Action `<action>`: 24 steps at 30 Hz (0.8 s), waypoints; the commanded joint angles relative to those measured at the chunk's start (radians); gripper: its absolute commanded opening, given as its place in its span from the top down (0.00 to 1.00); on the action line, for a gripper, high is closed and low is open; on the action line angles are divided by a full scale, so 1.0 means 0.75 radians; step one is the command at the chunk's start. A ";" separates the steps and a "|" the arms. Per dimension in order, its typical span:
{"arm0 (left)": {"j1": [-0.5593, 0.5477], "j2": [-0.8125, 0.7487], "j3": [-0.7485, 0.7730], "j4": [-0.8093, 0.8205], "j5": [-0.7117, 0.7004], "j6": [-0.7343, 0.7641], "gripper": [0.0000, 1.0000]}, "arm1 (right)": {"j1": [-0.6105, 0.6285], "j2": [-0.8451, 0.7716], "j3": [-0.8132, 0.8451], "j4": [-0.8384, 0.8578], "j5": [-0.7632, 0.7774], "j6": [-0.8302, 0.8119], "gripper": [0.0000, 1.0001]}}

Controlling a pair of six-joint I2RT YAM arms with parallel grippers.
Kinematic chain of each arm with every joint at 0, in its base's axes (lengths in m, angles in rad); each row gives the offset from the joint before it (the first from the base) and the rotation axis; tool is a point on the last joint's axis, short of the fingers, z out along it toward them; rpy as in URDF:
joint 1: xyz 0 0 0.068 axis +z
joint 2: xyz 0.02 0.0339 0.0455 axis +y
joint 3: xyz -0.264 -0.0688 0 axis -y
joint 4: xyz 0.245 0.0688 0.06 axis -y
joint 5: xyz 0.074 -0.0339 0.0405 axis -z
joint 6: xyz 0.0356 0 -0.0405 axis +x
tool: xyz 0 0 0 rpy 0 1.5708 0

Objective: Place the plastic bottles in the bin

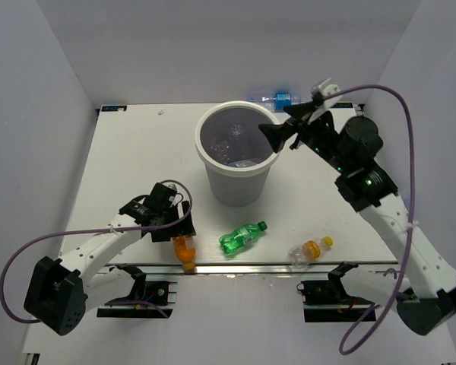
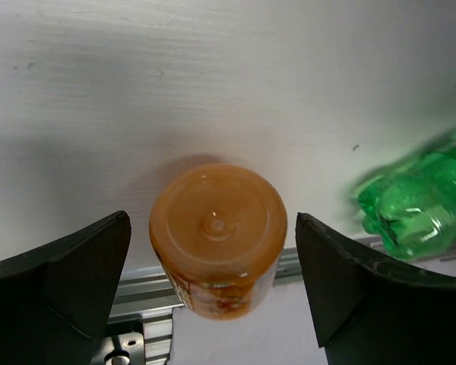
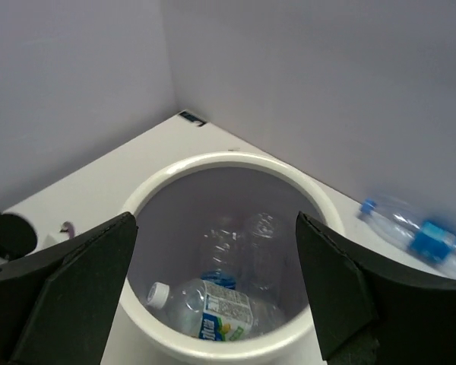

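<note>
The white bin (image 1: 235, 182) stands mid-table with clear bottles (image 3: 213, 308) inside. My right gripper (image 1: 277, 137) hangs open and empty over its right rim (image 3: 220, 163). My left gripper (image 1: 171, 228) is open around the orange bottle (image 1: 184, 251), which stands upside down at the table's front edge; its base (image 2: 218, 228) sits between the fingers, apart from both. A green bottle (image 1: 241, 237) lies right of it, also in the left wrist view (image 2: 422, 198). A clear bottle with orange cap (image 1: 309, 251) lies front right. A clear bottle with blue label (image 1: 277, 98) lies behind the bin (image 3: 422, 236).
White walls enclose the table on the left, back and right. A metal rail (image 1: 243, 268) runs along the front edge under the orange bottle (image 2: 137, 293). The right arm's purple cable (image 1: 406, 137) loops above the right side.
</note>
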 commanded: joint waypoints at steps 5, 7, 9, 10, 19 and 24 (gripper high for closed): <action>-0.065 0.045 -0.046 0.111 -0.098 -0.106 0.18 | 0.000 -0.310 -0.328 -0.078 0.543 0.247 0.11; -0.071 0.051 -0.040 0.123 -0.092 -0.114 0.37 | 0.000 -0.436 -0.475 -0.115 0.598 0.394 0.11; -0.071 0.049 -0.009 0.125 -0.092 -0.108 0.49 | 0.000 -0.514 -0.624 -0.151 0.612 0.480 0.11; -0.073 0.037 0.005 0.113 -0.098 -0.108 0.59 | 0.000 -0.585 -0.671 -0.152 0.582 0.519 0.11; -0.073 -0.143 0.359 -0.097 -0.358 -0.069 0.85 | 0.002 -0.723 -0.907 -0.372 0.212 0.508 0.11; -0.073 -0.272 0.535 -0.093 -0.448 -0.079 0.97 | 0.033 -0.615 -1.017 -0.326 -0.095 0.297 0.11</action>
